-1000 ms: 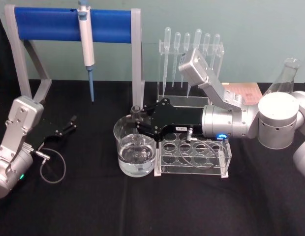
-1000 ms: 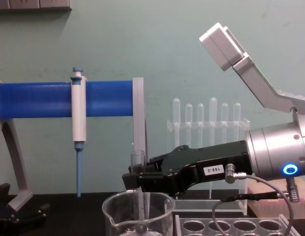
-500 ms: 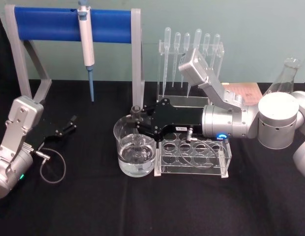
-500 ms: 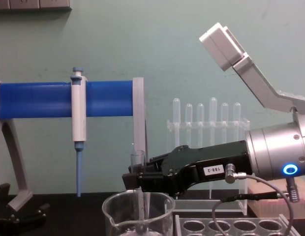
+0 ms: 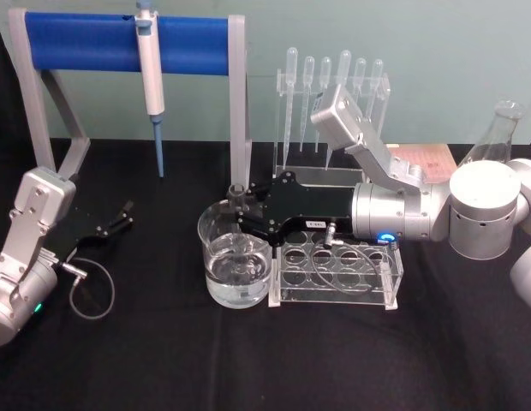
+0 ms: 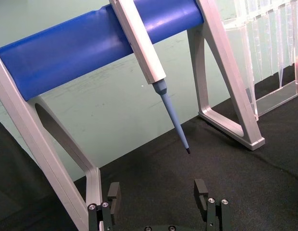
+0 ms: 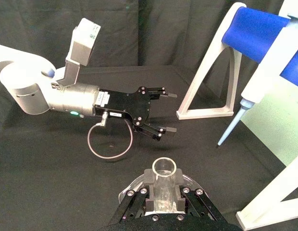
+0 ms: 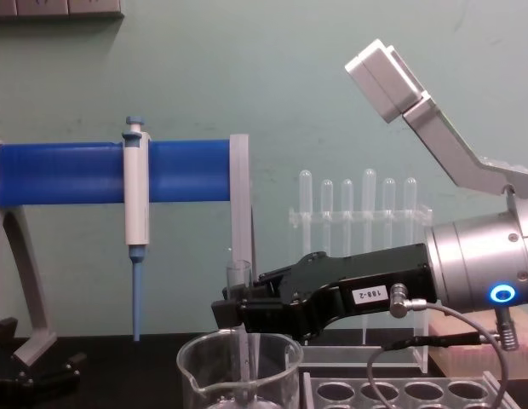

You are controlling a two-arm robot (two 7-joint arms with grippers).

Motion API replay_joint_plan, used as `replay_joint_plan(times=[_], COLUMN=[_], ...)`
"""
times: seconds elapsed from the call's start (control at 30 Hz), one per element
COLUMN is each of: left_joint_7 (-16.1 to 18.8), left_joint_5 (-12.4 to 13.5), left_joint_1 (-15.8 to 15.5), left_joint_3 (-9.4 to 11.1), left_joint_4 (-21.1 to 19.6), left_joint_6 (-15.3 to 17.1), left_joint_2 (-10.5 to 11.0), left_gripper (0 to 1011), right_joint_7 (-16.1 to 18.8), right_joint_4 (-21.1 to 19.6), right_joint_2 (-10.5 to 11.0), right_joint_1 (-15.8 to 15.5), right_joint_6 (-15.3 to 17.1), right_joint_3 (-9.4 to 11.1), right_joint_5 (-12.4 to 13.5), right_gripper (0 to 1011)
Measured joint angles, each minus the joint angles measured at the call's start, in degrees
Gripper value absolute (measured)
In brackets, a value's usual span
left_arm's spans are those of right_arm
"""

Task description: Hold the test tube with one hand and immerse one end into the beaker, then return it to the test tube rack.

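right gripper [image 5: 239, 211], test tube [image 8: 238, 278] in beaker [image 5: 203, 247]

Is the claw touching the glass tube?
Touching. The right wrist view shows the right gripper clamped on both sides of the test tube. The left gripper sits parked, open.

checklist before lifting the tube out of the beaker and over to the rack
1. Grip: right gripper shut on the test tube just under its rim: ok.
2. Tube upright in the chest view: ok.
3. Lower end inside the beaker: ok; under the water: cannot tell.
4. Free holes in the rack beside the beaker: the visible ones ok.
5. Path: left gripper open, apart on the left: ok.
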Motion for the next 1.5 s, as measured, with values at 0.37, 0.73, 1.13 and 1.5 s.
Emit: replay_joint_plan(times=[0.37, 0.73, 1.13, 1.5], left_joint_7=[0.0, 0.0, 0.0, 0.0], left_joint_5=[0.0, 0.0, 0.0, 0.0], left_joint_1=[0.0, 0.0, 0.0, 0.0], left_joint_3=[0.0, 0.0, 0.0, 0.0], left_joint_4=[0.0, 0.0, 0.0, 0.0], left_joint_6=[0.0, 0.0, 0.0, 0.0], left_joint_2=[0.0, 0.0, 0.0, 0.0], left_gripper=[1000, 1000, 1000, 1000], right_joint_7=[0.0, 0.0, 0.0, 0.0], right_joint_4=[0.0, 0.0, 0.0, 0.0], right_joint_2=[0.0, 0.0, 0.0, 0.0], right_joint_1=[0.0, 0.0, 0.0, 0.0], right_joint_6=[0.0, 0.0, 0.0, 0.0], right_joint_3=[0.0, 0.0, 0.0, 0.0], right_joint_5=[0.0, 0.0, 0.0, 0.0], right_gripper=[238, 237, 238, 238])
